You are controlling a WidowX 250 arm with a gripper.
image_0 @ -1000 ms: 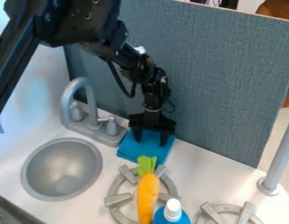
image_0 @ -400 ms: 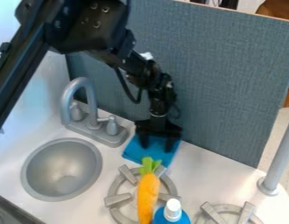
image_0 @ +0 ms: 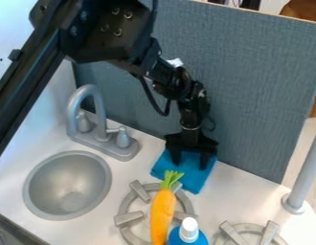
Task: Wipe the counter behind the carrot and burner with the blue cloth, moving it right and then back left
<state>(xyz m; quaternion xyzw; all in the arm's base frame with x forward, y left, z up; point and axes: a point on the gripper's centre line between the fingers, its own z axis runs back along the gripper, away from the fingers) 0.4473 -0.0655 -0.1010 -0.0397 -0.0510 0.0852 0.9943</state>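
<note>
Your gripper (image_0: 190,163) has its fingers wide apart, pinching nothing, on the blue cloth (image_0: 191,179). Press softly (cloth can bunch up) and don't bump the carrot (image_0: 163,213).

Black arm (image_0: 106,29) bent, hand (image_0: 190,166) down — fingers (image_0: 204,161) apart

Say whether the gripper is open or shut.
Open: the gripper has its two fingers apart, with the blue cloth showing between them.

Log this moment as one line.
black claw, fingers apart | set down on flat blue cloth | orange toy carrot over round grey burner
</note>
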